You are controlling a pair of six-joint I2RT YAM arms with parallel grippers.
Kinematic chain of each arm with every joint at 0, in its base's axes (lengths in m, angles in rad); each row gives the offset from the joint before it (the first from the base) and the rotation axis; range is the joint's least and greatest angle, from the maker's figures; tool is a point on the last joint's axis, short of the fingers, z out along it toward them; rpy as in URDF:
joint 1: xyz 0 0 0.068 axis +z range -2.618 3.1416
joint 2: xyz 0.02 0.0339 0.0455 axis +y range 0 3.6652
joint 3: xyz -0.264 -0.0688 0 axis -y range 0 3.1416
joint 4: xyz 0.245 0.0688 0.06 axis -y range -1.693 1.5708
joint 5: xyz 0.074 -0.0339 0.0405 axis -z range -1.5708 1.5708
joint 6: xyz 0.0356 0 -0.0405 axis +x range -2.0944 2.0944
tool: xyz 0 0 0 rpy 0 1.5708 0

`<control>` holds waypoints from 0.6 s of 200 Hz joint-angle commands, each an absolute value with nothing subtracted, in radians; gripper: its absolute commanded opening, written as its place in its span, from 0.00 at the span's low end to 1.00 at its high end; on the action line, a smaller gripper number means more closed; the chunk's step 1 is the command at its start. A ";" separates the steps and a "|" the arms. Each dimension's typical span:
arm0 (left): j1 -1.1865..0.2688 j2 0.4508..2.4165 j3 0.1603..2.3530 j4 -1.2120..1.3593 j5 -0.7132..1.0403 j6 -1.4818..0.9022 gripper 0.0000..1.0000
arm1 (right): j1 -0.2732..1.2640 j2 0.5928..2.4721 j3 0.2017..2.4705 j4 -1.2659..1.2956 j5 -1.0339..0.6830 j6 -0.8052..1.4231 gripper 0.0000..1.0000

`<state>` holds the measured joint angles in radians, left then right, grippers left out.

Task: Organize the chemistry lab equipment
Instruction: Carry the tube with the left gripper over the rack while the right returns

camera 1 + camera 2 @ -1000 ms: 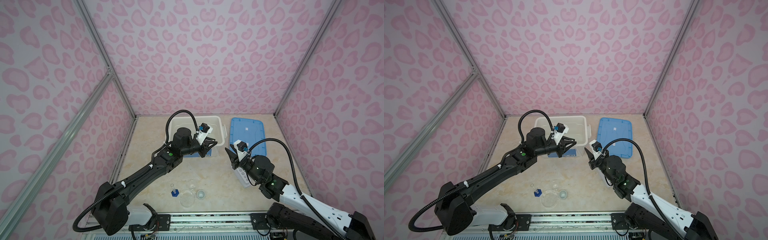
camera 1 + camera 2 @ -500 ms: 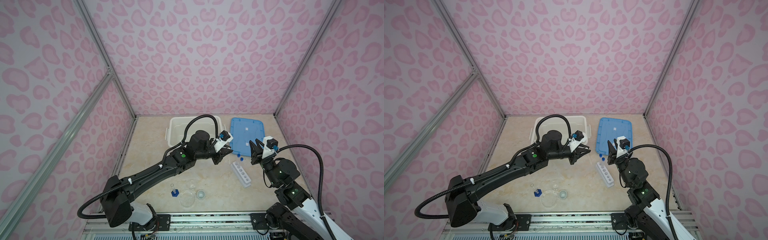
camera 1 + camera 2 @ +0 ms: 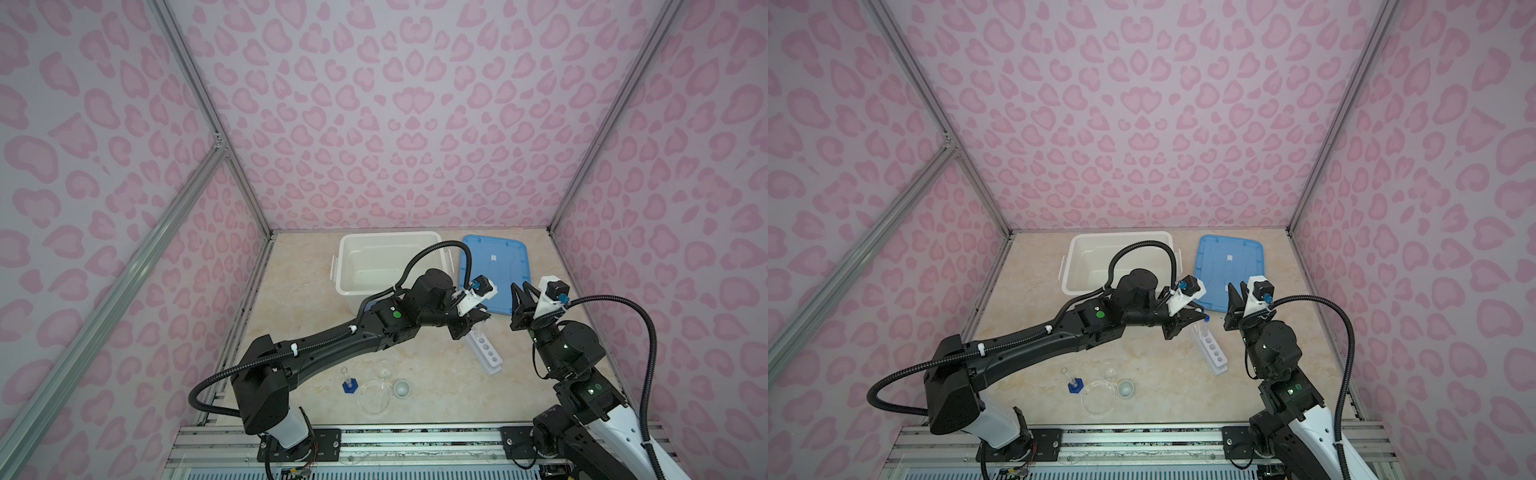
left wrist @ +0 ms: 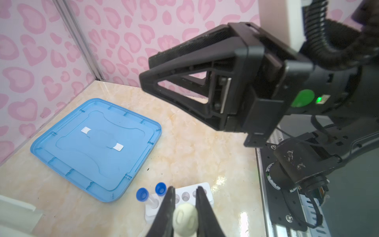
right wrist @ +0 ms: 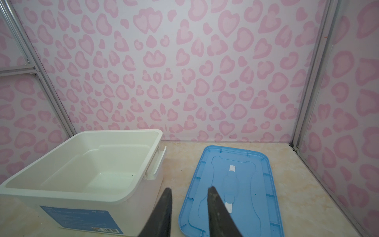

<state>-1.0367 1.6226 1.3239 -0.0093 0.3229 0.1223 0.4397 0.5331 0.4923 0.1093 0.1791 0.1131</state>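
- Nearest the front edge, a clear round dish (image 3: 374,398) sits between a small blue-based cylinder (image 3: 348,384) and a small clear cup (image 3: 402,389).
- Mid-table lies a white six-hole rack (image 3: 485,355), with two blue-capped clear test tubes (image 4: 142,194) standing at its far end.
- The left gripper (image 4: 185,189) is clamped on a pale-capped clear test tube (image 4: 185,218) over the rack.
- The right gripper (image 5: 190,189) hangs raised, jaws apart, holding nothing.
- Farthest, a white plastic bin (image 3: 345,266) and a flat blue lid (image 3: 505,266) lie side by side.

Black jointed arms (image 3: 332,345), white bases (image 3: 291,424), corrugated black cables (image 4: 316,30), green dots (image 4: 303,98)
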 commanded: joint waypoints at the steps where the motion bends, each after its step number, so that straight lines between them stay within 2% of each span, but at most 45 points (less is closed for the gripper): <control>1: -1.046 1.658 1.339 0.021 0.334 0.120 0.09 | 0.435 0.534 0.477 0.154 0.178 0.128 0.30; 120: -1.065 1.811 1.402 0.073 0.272 0.158 0.09 | 0.402 0.536 0.433 0.224 0.125 0.152 0.30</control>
<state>-1.0649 1.7954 1.3895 0.0254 0.2886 0.1364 0.4053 0.5419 0.4458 0.1818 0.1371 0.1440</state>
